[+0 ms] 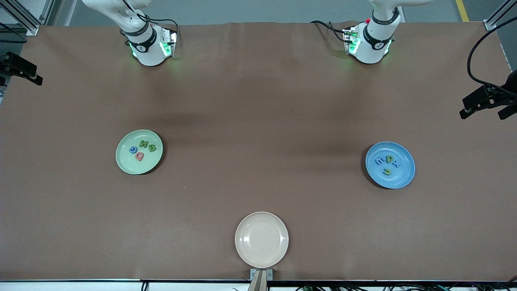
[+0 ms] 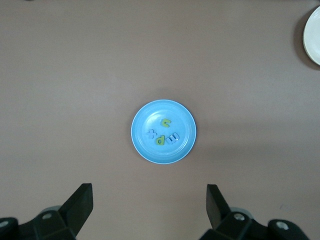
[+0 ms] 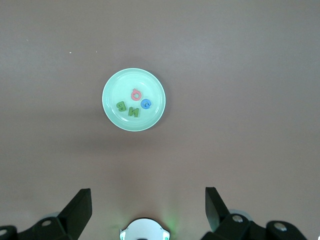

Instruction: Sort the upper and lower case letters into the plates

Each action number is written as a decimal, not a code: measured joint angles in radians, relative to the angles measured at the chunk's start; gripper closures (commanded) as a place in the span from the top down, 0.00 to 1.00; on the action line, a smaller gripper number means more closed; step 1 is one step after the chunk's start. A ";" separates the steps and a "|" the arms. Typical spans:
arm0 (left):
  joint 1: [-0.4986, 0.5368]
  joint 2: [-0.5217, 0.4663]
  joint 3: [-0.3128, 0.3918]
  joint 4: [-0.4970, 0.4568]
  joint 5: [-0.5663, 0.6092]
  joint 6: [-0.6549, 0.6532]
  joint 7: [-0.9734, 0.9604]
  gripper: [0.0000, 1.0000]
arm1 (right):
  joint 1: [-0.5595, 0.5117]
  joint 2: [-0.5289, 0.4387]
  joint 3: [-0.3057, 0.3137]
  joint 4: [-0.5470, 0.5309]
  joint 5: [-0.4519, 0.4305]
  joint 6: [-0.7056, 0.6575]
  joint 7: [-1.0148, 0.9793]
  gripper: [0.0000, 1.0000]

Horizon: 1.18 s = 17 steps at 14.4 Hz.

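The pale green plate [image 1: 128, 161] [image 3: 117, 86] lies toward the right arm's end of the table. It holds several foam letters, among them a green N [image 1: 143, 143], a green B [image 1: 152, 148] and a pink letter [image 1: 139, 156]. The blue plate [image 1: 400, 174] [image 2: 149, 116] lies toward the left arm's end and holds several small letters, such as a blue m [image 1: 380, 160] and a green p [image 1: 388, 159]. My left gripper [image 2: 149, 189] hangs open and empty high over bare table beside the blue plate. My right gripper [image 3: 148, 192] hangs open and empty high above the table.
An empty cream-beige plate [image 1: 261, 239] [image 2: 314, 35] sits near the table's front edge, midway between the two ends. Both arm bases [image 1: 149, 44] [image 1: 371, 40] stand along the edge farthest from the front camera. My black grippers [image 1: 486, 101] jut in at the table's ends.
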State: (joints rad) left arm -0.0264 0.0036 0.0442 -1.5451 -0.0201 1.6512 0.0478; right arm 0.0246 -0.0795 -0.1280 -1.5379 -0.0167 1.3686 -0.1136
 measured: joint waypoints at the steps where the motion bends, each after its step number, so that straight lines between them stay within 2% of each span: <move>1: 0.000 -0.004 0.000 0.000 0.000 0.002 0.000 1.00 | 0.000 0.000 0.000 0.000 0.000 0.000 0.000 1.00; 8: -0.002 -0.024 -0.030 0.000 0.000 -0.007 -0.029 1.00 | 0.000 0.000 0.000 0.000 0.000 -0.003 0.000 1.00; 17: 0.000 -0.021 -0.030 0.020 0.000 -0.030 -0.029 1.00 | 0.000 0.000 0.000 -0.001 0.000 -0.005 0.000 1.00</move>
State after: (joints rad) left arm -0.0267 -0.0174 0.0142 -1.5249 -0.0202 1.6212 0.0183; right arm 0.0246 -0.0795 -0.1279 -1.5386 -0.0167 1.3635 -0.1136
